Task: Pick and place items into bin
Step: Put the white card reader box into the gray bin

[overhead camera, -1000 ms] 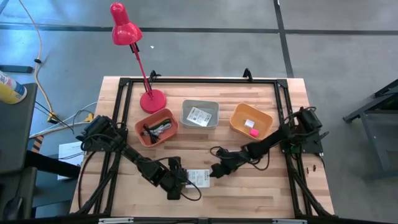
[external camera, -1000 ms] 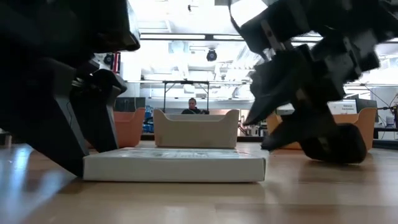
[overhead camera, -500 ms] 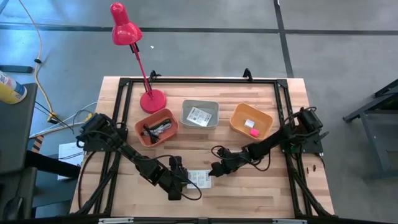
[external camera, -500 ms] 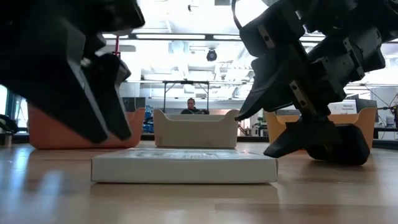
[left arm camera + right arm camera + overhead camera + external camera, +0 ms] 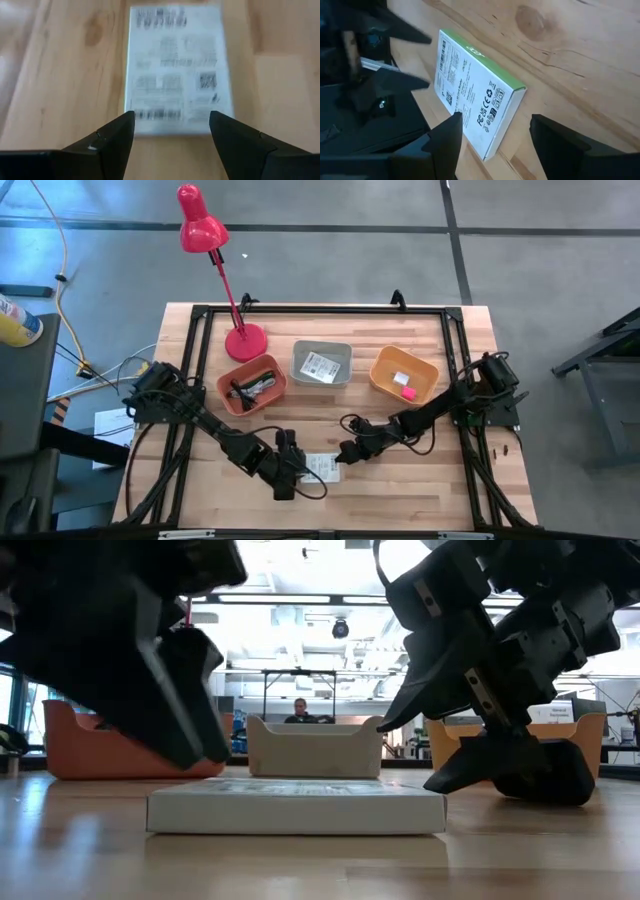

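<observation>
Left gripper (image 5: 170, 137) spread wide, low at flat white packet (image 5: 322, 467) on surface (image 5: 420, 490); right gripper (image 5: 492, 137) also parted, opposite end. Risk: thin packet skids, fingers scrape wood.

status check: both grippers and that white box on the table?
Left gripper open, above near end of white box. Right gripper open at opposite end. Box flat on table, ungripped. Nothing in the way.

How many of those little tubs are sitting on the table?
3, in a row across the table's far half: an orange-brown tub by the red lamp, a grey tub in the middle, and an orange tub toward the right arm's side. None seem hidden.
</observation>
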`<act>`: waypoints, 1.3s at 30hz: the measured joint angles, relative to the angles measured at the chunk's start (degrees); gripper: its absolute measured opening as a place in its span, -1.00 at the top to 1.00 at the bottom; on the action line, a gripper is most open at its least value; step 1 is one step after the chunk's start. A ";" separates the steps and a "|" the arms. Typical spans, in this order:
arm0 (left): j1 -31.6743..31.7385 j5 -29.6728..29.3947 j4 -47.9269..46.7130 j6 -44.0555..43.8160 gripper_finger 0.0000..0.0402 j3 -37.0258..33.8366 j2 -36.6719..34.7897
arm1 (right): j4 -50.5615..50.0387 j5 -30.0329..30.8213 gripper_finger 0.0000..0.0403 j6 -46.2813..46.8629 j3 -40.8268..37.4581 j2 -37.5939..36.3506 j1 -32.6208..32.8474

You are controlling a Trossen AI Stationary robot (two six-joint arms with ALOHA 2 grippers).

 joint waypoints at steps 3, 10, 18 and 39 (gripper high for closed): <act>0.00 1.20 1.63 -0.06 -0.23 -0.03 0.89 | 0.21 0.00 -0.10 0.12 -0.02 0.00 0.00; -0.09 2.89 1.82 -1.58 -0.23 0.00 1.95 | 1.60 -0.07 -0.10 0.24 -0.15 0.09 0.00; -0.11 2.73 -0.15 -2.79 -0.23 0.05 1.91 | 5.06 -1.15 -0.07 0.17 0.84 0.23 0.05; -3.80 -5.84 -2.81 -4.58 -0.23 -0.05 -0.40 | 1.96 -3.41 -0.08 2.28 4.26 4.73 0.33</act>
